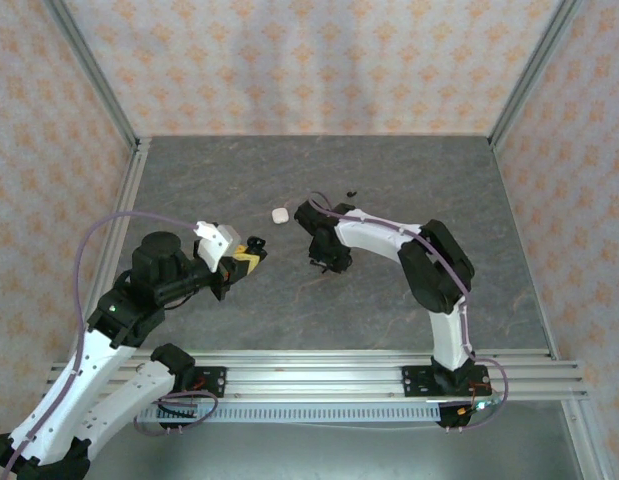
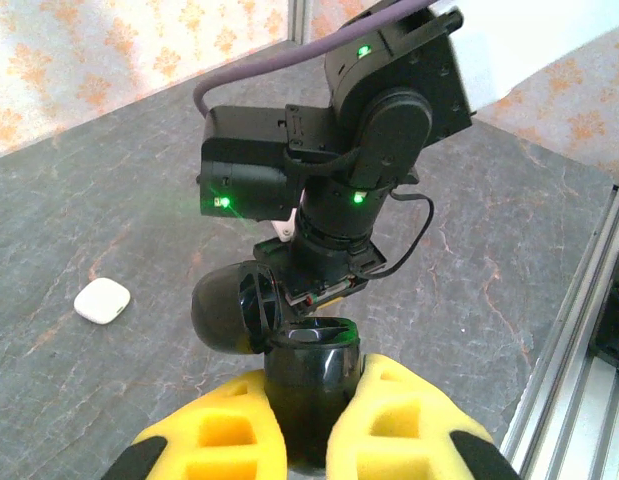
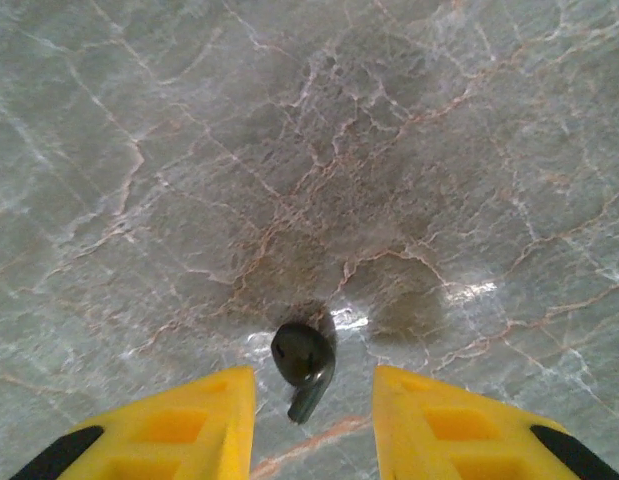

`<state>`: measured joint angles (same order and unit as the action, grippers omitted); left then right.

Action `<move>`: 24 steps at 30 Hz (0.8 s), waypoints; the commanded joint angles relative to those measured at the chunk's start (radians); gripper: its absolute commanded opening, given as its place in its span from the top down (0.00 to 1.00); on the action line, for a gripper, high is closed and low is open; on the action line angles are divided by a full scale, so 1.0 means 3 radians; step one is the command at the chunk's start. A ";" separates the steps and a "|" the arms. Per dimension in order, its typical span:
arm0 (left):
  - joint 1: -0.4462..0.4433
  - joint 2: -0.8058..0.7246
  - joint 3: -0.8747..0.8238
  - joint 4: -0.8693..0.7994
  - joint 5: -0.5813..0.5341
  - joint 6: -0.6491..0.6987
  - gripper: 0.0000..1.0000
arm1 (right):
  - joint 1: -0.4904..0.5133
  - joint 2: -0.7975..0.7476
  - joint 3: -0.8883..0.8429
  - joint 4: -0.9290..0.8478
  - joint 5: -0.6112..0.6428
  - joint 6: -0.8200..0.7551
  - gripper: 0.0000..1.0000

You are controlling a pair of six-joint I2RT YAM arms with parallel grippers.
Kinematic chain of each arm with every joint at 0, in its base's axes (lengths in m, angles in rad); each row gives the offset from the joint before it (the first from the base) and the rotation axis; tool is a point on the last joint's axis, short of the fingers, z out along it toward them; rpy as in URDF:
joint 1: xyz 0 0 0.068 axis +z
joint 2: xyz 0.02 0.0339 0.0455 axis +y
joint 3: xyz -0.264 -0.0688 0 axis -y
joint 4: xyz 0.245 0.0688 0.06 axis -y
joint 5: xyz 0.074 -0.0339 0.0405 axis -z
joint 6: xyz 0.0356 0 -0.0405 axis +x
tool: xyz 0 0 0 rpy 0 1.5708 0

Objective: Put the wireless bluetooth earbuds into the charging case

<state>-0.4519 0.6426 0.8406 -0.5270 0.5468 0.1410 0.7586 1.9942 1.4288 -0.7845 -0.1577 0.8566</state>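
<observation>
Left side: I am holding the left gripper (image 2: 311,425) clamped on a black case (image 2: 314,360), its yellow pads (image 2: 224,430) pinching the body from both sides.
Case: its lid (image 2: 234,310) is standing open to one side, and the mouth is facing away from the wrist camera, toward the right arm (image 2: 374,120).
Right side: I am hanging the right gripper (image 3: 314,400) low over the table (image 3: 289,150), fingers parted and gripping nothing.
Earbud: a dark earbud (image 3: 302,358) is lying on the stone between those fingers, touching neither and sitting a little off-centre in the gap.
White case: the white case (image 1: 281,214) is lying closed on the table beyond both grippers, apart from them.
Second bud: I am not finding it. The black specks (image 1: 351,190) at the far side are too small to read.
Risk, pinch: the bud is small and rounded, so fingers meeting it unevenly are likely to roll it or squirt it out.
Risk, height: closing too high is going to miss it, and too low is going to scrape the stone.
Risk, insertion: a skewed grasp is going to jam the stem on the case rim or twist the case in my left grip.
</observation>
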 commanded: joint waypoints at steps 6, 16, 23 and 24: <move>-0.0017 -0.0024 0.0041 -0.0002 0.0064 0.0093 1.00 | 0.0023 0.0126 0.0093 -0.0120 0.0153 -0.0048 0.66; -0.0017 -0.0058 -0.0017 0.0102 0.0141 0.0084 1.00 | 0.0023 0.0219 0.0108 -0.0029 0.0095 -0.0181 0.82; -0.0016 -0.0096 -0.0172 0.0335 0.0238 0.0048 1.00 | 0.0028 0.0074 0.0176 -0.0217 0.0295 -0.0362 0.84; -0.0015 -0.0101 -0.0201 0.0360 0.0210 0.0037 1.00 | 0.0033 0.0034 0.0198 -0.0265 0.0350 -0.0397 0.85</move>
<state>-0.4519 0.6231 0.8021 -0.4847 0.5884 0.1555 0.7612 2.0285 1.4570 -0.8165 -0.1287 0.7795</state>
